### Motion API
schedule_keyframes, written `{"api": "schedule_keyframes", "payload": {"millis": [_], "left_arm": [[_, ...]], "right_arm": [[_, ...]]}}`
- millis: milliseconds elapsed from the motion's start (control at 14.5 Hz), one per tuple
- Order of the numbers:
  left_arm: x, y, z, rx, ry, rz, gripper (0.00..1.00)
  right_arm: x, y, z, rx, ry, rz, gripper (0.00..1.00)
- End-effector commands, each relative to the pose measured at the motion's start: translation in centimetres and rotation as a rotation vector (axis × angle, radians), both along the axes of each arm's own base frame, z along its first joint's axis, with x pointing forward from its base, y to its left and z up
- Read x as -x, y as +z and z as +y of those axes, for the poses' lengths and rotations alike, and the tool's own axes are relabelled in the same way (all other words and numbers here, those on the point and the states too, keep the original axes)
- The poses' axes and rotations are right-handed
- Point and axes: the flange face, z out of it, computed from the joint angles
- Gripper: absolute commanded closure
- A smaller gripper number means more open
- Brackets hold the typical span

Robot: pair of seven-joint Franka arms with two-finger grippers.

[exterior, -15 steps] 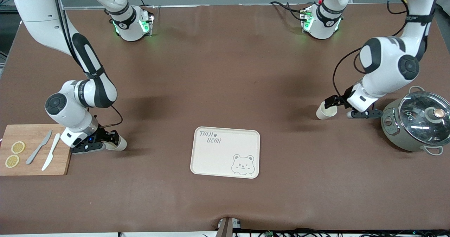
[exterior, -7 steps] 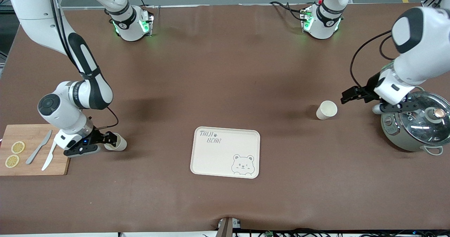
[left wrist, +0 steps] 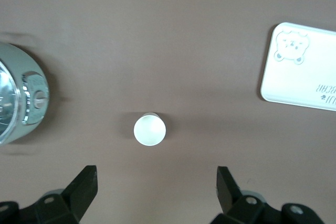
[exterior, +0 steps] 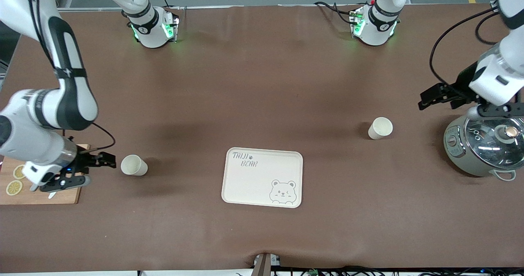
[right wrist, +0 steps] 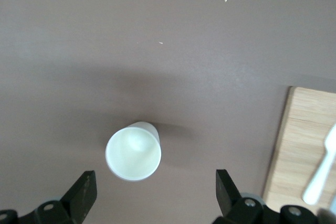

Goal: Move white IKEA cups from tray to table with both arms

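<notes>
Brown covering stretched over the whole table [exterior: 262, 83]. The cream bear tray [exterior: 262, 177] lay mid-table, toward the front camera's edge. One white cup [exterior: 380, 128] stood upright toward the left arm's end, near the grey-green pot [exterior: 483, 147]; the other white cup [exterior: 133, 165] stood upright toward the right arm's end, beside the wooden board [exterior: 41, 194]. The left end effector [exterior: 436, 97] hung wide open and empty near the pot. The right end effector [exterior: 100, 161] was wide open and empty just beside its cup.

Brown matte table [exterior: 254, 87] carries: 2 cream-white tapered cups [exterior: 133, 165] [exterior: 380, 127], cream bear-print tray [exterior: 262, 177] lower centre, grey-green glass-lidded pot [exterior: 483, 147], wooden cutting board [exterior: 45, 196].
</notes>
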Motion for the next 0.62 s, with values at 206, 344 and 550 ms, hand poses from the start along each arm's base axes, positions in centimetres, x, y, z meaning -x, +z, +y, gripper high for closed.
{"api": "schedule_keyframes", "payload": {"millis": [206, 344, 550], "left_arm": [[0.0, 2.8, -0.8, -0.15, -0.165, -0.023, 0.0], [0.3, 3.9, -1.6, -0.149, -0.177, -0.043, 0.0], [0.8, 4.9, -2.5, -0.143, -0.194, -0.043, 0.0]], "right_arm": [[0.3, 9.0, 0.5, -0.007, -0.082, 0.027, 0.0], [1.3, 12.4, 0.6, 0.001, -0.093, 0.045, 0.0], [2.6, 16.0, 0.2, 0.001, -0.097, 0.077, 0.0]]}}
